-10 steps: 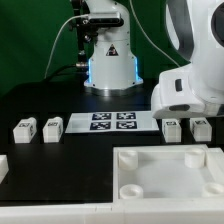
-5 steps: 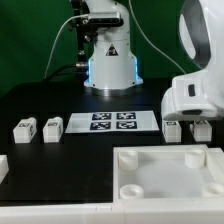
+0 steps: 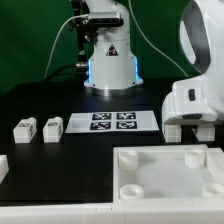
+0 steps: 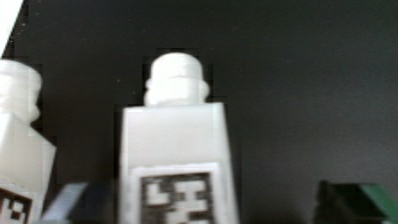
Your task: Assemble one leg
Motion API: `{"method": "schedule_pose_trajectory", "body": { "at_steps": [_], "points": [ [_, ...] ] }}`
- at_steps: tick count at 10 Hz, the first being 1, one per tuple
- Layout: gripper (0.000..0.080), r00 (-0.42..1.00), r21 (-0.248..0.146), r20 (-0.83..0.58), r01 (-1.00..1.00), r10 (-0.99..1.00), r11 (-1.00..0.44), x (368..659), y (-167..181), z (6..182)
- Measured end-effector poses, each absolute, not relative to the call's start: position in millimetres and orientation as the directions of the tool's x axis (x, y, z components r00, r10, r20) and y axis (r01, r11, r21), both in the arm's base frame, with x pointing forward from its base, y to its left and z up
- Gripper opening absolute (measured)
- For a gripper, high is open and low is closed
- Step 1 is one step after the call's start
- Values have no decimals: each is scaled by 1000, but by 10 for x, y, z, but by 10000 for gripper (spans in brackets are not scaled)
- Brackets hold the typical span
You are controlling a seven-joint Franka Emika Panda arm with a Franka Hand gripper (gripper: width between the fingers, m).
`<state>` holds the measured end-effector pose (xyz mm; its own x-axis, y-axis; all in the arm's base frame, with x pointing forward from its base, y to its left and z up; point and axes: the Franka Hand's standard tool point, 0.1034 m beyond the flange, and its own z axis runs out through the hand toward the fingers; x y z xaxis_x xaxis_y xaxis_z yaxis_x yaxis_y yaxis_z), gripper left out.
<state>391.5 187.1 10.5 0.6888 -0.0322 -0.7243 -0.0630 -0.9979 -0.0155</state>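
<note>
On my exterior feed the matte black table (image 3: 70, 160) fills the ground. The glossy white arm (image 3: 195, 95) hangs low over the exterior view's right, hiding most of what lies under it. Nearest the camera sits the tray (image 3: 165, 175), white moulded plastic with a raised rim and round sockets. Behind it lies the thin, flat marker board (image 3: 113, 121). Well apart, toward the exterior view's left, two more legs (image 3: 52, 127) sit side by side. On the wrist feed the leg (image 4: 178, 130) shows against the black table: a square white block with a rounded peg at one end and a tag on its face (blurred). A twin (image 4: 18, 120) stands just beside it. The gripper (image 4: 214, 200) straddles the leg with its jaws apart, and one finger (image 4: 356, 198) is plainly clear of it.
</note>
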Motion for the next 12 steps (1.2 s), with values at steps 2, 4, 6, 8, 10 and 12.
{"method": "schedule_pose_trajectory", "body": {
  "at_steps": [2, 4, 6, 8, 10, 12],
  "points": [
    [425, 689, -15, -724, -63, -32, -998, 3915, 1870, 104],
    [288, 689, -16, -724, -63, -32, -998, 3915, 1870, 105],
    [288, 689, -16, -724, -63, -32, -998, 3915, 1870, 104],
    [288, 689, -16, -724, -63, -32, -998, 3915, 1870, 104],
    [290, 689, -16, -724, -63, -32, -998, 3915, 1870, 104],
    [290, 689, -16, -724, -63, -32, -998, 3915, 1870, 104]
  ]
}}
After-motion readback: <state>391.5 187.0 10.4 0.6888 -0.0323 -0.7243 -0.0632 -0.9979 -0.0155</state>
